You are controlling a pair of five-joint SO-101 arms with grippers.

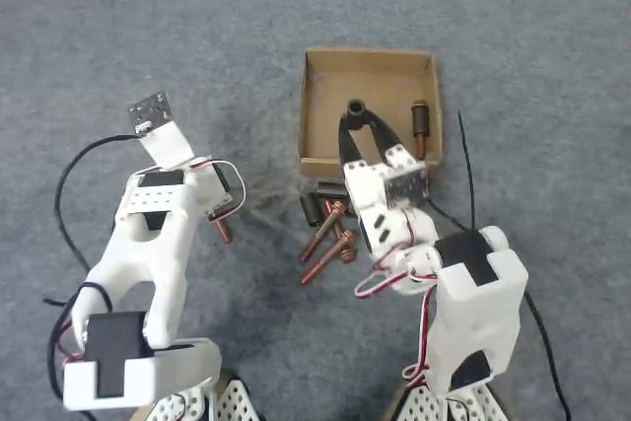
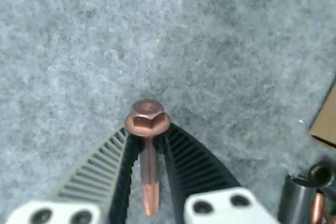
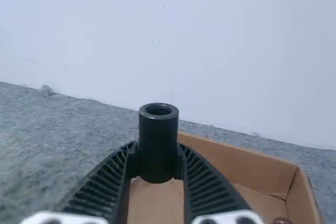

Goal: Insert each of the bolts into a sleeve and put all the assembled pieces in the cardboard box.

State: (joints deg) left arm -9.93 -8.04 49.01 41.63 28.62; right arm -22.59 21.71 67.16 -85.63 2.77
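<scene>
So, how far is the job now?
Done: one assembled piece lies in the cardboard box. In hand: the left gripper holds a bolt, the right gripper holds a sleeve above the box. Left: joining those two, plus several loose bolts and sleeves beside the box.

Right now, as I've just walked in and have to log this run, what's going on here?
Two arms are pairing bolts with sleeves. The left gripper holds a bolt head outward above the mat. The right gripper holds a sleeve upright over the box. The two parts are not yet joined. One assembled piece already lies in the box. More bolts and sleeves lie on the mat just in front of the box.
</scene>
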